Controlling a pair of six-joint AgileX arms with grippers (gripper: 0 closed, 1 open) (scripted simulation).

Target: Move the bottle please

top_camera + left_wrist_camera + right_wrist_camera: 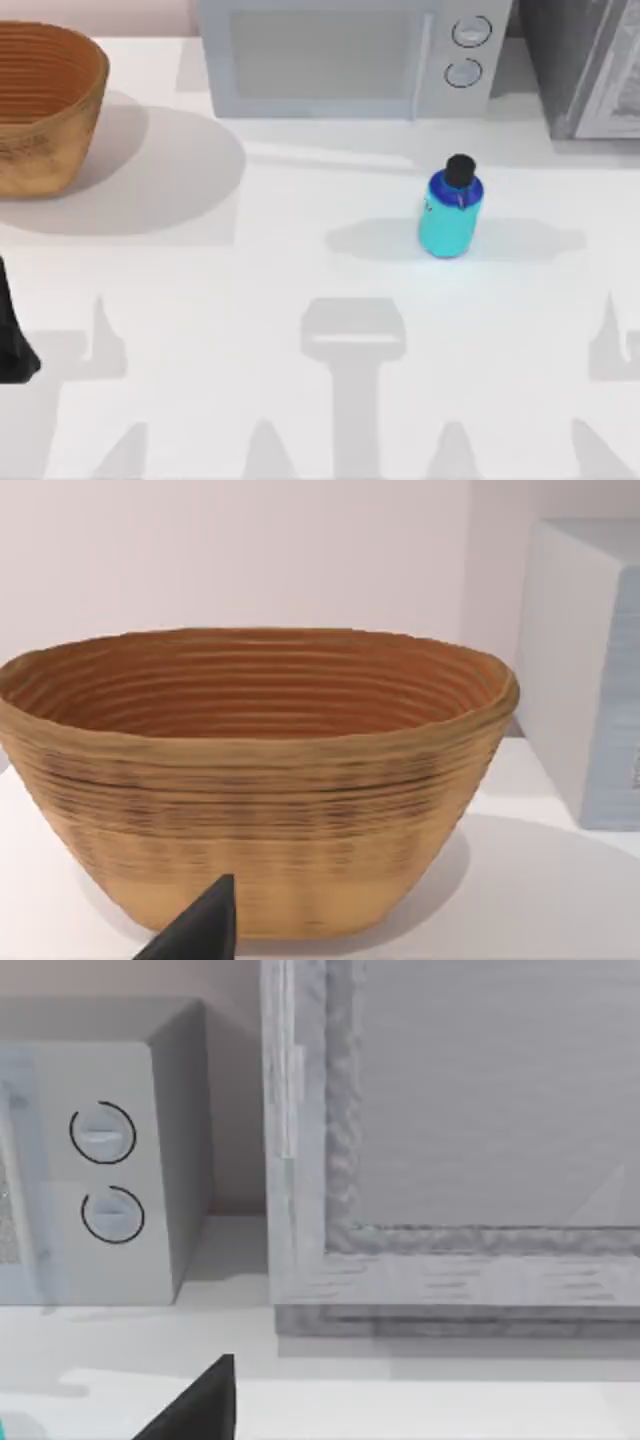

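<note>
Bottle [450,212]: cyan body, blue shoulder, black cap; stands upright on the white table [300,300], right of centre, at about 6 o'clock from the microwave's two dials, untouched.

Microwave [340,55]: grey, at 12 o'clock along the far edge.

Basket [45,105]: woven, brown, at 10 o'clock in the far left corner; seen close in the left wrist view.

Grey cabinet [590,65]: at 2 o'clock, far right corner.

Left arm [12,335]: dark, at 8 o'clock by the left edge. Whether either claw is wide or narrow cannot be told.
</note>
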